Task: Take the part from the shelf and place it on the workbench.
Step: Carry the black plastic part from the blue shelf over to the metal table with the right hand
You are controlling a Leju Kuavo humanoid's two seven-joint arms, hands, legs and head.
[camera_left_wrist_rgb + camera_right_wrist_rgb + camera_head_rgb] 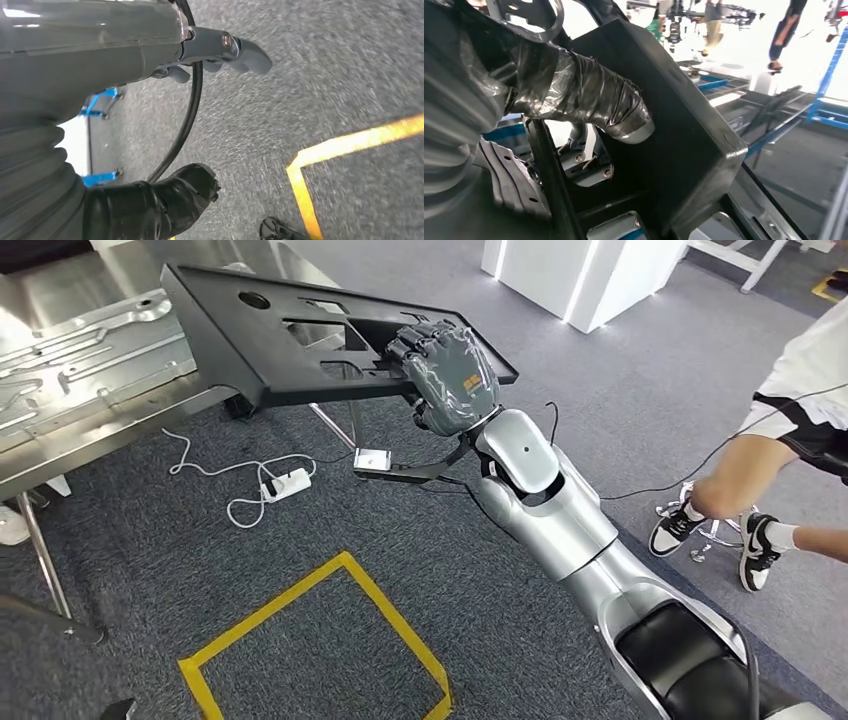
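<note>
Leftmost, a metal workbench point(80, 360) carries pressed sheet-metal pieces, and the black panel point(280, 335) hangs tilted in the air over its near right edge. Below lie a white power strip point(287, 483) and yellow floor tape point(300, 600) on grey carpet. Further right, the right hand point(450, 375) grasps the panel's right end. A person's leg point(740, 470) stands at the far right. The left hand point(220, 52) hangs over the carpet, fingers loose, holding nothing.
</note>
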